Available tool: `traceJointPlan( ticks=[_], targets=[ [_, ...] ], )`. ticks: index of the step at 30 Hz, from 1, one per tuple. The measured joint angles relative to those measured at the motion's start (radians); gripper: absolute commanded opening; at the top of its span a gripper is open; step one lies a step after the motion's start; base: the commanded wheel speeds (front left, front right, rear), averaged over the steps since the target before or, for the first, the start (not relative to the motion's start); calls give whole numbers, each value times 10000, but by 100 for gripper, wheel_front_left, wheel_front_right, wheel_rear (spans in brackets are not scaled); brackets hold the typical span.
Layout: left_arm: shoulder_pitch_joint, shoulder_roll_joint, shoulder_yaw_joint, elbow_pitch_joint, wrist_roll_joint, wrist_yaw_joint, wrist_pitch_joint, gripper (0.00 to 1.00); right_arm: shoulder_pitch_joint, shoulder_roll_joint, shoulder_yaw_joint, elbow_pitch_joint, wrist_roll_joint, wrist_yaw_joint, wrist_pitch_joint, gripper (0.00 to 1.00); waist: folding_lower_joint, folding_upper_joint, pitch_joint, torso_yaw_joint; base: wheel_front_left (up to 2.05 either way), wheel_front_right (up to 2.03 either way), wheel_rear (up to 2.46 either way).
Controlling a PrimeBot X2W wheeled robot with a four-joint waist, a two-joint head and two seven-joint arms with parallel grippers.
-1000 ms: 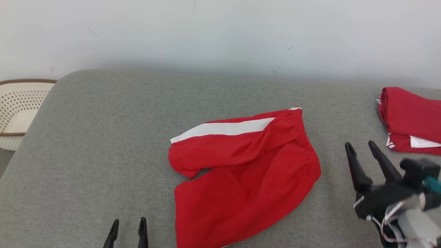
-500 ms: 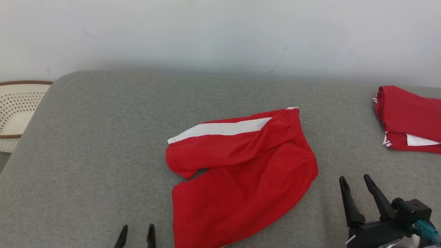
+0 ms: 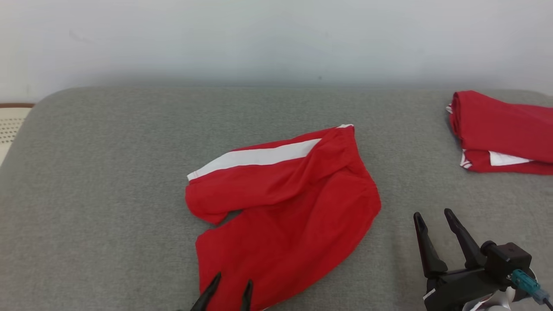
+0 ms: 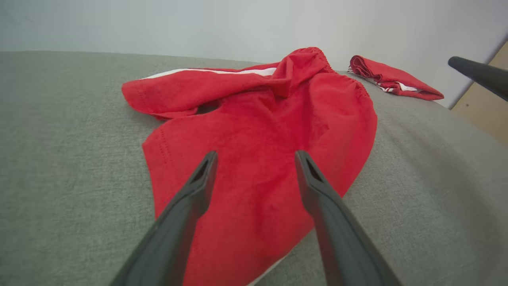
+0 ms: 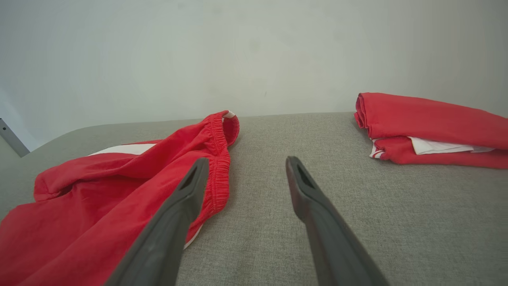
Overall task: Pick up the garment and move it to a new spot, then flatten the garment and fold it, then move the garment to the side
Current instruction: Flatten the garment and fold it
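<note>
The red shorts (image 3: 281, 207) lie crumpled in the middle of the grey pad (image 3: 108, 194), not flat. The far leg is bent over to the left and shows a white stripe (image 3: 259, 156) on top. The near leg reaches toward the near edge of the pad. The elastic waistband (image 5: 221, 151) is on the right side.

The left gripper (image 3: 233, 280) is at the near edge, with its two fingers spread apart and nothing between them. The tips are over the near leg of the shorts, and I cannot tell if they touch the cloth. The right gripper (image 3: 432, 214) is to the right of the shorts, over bare pad, also spread wide and empty.

At the far right lies a folded red pile (image 3: 501, 125), well apart from the shorts. A pale basket (image 3: 8, 129) is at the far left, beside the pad.
</note>
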Motion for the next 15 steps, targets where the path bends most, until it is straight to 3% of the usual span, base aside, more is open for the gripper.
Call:
traceJointPlan(
  ticks=[15],
  targets=[
    [-2216, -4, -1166, 2190, 458, -525, -2, 100, -272, 176, 153, 33, 61, 0, -19, 100, 1, 0, 498, -1428, 0, 0, 0]
  ],
)
